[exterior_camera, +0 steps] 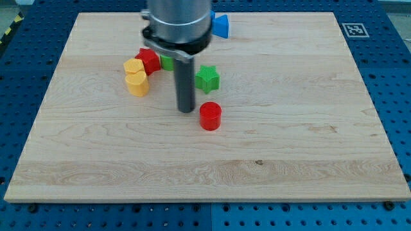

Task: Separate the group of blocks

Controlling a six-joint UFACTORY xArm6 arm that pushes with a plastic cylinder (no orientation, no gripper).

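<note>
Standing upright, my tip (187,110) beside red cylinder (210,117).

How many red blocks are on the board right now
2. One red cylinder sits just to the view's right of my tip. Another red block is in the cluster at the view's upper left, touching the yellow blocks. The arm may hide others.
</note>
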